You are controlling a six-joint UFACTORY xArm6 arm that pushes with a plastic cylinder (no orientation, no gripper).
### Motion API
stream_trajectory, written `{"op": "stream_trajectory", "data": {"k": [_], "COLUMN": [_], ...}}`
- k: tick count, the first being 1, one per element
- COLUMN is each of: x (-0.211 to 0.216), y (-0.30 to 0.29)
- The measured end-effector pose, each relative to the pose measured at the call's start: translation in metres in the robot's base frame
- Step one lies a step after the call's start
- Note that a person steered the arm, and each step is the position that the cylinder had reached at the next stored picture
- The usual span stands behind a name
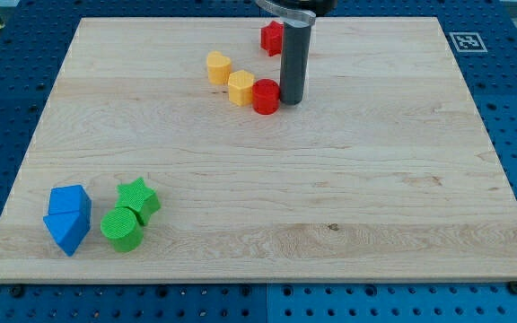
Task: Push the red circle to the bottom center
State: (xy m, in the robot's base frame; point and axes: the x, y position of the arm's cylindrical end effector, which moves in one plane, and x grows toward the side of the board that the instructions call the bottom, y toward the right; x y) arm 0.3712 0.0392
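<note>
The red circle (266,96) lies on the wooden board (330,179) in the upper middle of the view. My tip (292,99) stands just to the right of it, touching or nearly touching its right side. A yellow hexagon block (240,88) touches the red circle on its left. The rod rises from the tip to the view's top edge.
A second yellow block (219,67) sits up-left of the hexagon. Another red block (272,37) lies near the top, partly behind the rod. A blue block pair (67,219), a green star (138,198) and a green cylinder (121,228) cluster at the bottom left.
</note>
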Motion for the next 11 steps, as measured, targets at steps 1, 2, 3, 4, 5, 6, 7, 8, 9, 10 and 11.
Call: {"op": "stream_trajectory", "data": {"k": [1,2,3,4,5,6,7,8,9,10,11], "x": [-0.015,-0.011,-0.001,0.008,0.018,0.018,0.026,0.035,0.035,0.047,0.076], "y": [0.000,-0.027,-0.065,-0.087,-0.094,-0.092,-0.083,-0.083,-0.080,-0.067,-0.063]}}
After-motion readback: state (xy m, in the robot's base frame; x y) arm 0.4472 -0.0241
